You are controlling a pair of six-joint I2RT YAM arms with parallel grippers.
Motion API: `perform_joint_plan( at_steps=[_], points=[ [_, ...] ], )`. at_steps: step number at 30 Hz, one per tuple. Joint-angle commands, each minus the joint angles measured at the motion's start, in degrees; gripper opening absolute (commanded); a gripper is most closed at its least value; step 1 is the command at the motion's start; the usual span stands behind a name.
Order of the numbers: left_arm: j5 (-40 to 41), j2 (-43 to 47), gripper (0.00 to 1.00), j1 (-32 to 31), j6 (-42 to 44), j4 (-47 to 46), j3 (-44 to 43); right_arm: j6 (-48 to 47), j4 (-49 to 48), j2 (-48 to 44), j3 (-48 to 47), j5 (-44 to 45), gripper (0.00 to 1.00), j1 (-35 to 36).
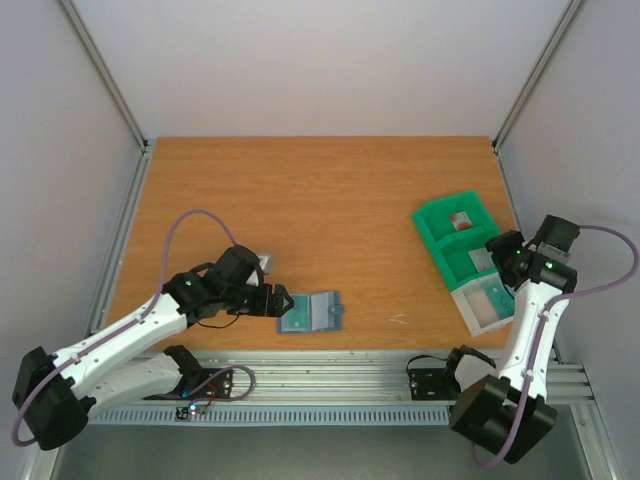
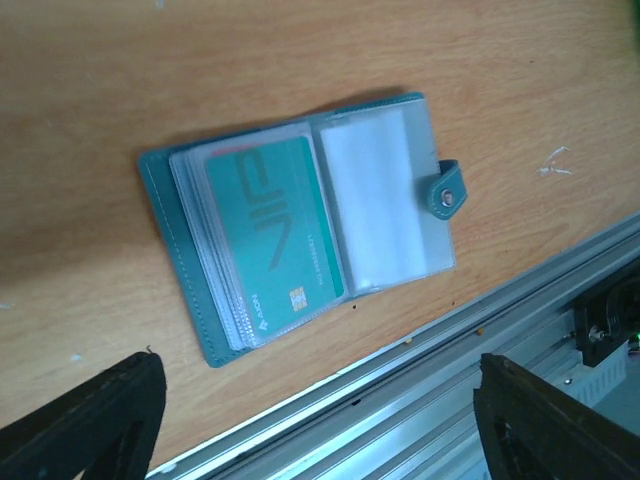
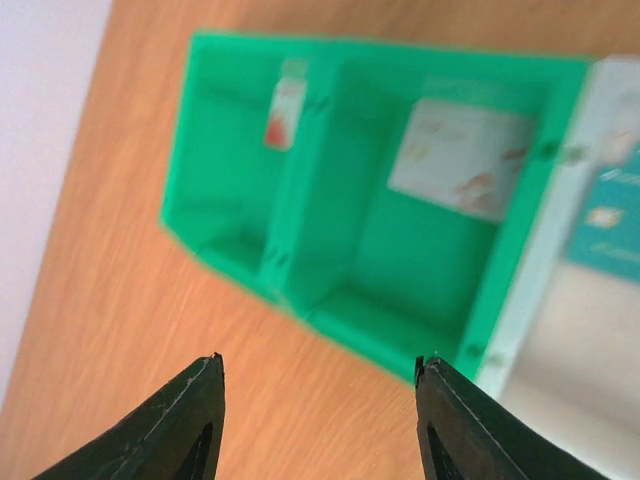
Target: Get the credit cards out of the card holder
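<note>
Card holder (image 1: 310,312) lies spread open near the front edge of the table (image 1: 330,200), a teal card (image 2: 275,235) showing in its clear sleeve. Left gripper (image 1: 283,303) hovers just beside it, fingers apart. Right gripper (image 3: 320,362), likewise spread, hangs above the green bin (image 3: 300,210). A red-marked card (image 3: 283,118) and a pale card (image 3: 460,160) appear, through blur, to occupy separate compartments.

One card holder (image 1: 309,312). Four credit cards visible: teal card (image 2: 275,235), red-marked card (image 3: 285,115), pale card (image 3: 460,160), second teal card (image 3: 605,225). One green bin (image 1: 428,235), two compartments. One white tray (image 1: 466,306). Two grippers: left gripper (image 2: 318,362), right gripper (image 3: 318,365).
</note>
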State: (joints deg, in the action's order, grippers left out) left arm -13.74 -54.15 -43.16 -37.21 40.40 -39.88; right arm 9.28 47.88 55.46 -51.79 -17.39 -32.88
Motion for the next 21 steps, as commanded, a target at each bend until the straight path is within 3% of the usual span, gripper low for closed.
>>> perform_joint_plan(
  at_steps=[1,5,12,21],
  points=[
    [-3.6,-2.1,0.84,0.1,-4.7,-9.3,3.7,-0.4,2.8,-3.3,-1.0,-7.3,0.52,8.2],
    [-3.9,-5.1,0.74,0.6,-6.1,-13.6,5.9,1.5,2.3,-4.9,0.3,-5.0,0.51,21.2],
    [-7.3,-9.9,0.47,1.7,-7.7,-20.8,8.2,6.0,-3.1,-8.5,7.2,-6.4,0.45,39.5],
    [-8.2,-13.3,0.38,3.9,-8.4,-25.9,11.3,11.4,-11.9,-5.0,9.9,1.2,0.43,61.6]
  ],
)
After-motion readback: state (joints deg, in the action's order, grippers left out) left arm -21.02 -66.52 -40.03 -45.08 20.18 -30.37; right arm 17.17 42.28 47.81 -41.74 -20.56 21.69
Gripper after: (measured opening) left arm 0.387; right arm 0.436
